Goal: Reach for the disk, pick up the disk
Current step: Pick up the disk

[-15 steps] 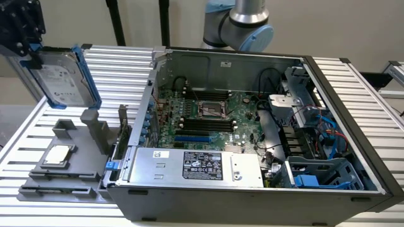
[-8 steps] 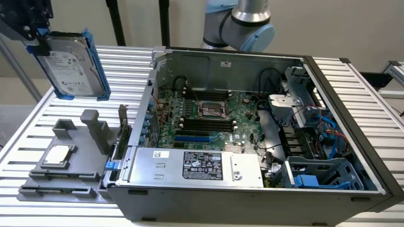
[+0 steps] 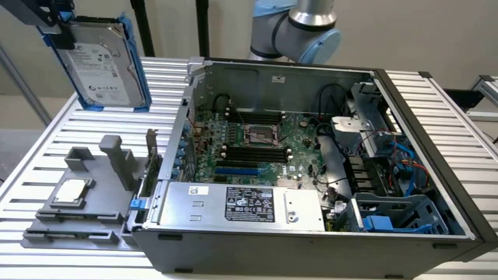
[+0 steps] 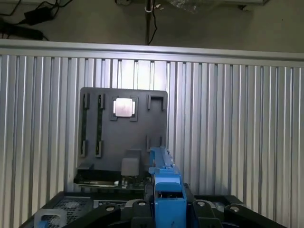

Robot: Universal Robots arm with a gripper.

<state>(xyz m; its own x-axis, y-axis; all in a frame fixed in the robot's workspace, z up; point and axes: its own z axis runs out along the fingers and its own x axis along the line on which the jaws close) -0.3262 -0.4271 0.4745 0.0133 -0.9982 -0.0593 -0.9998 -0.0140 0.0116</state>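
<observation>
Over the worktop's [image 3: 439,111] far corner, exterior view's left: fingers [image 4: 191,209] pinch the disk [image 3: 101,64] by its blue frame [image 4: 168,199]. Edge grip looks thin; move slow, no swing.

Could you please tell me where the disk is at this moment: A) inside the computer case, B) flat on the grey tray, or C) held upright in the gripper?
C: the gripper clamps the disk by its blue frame and holds it upright.
</observation>
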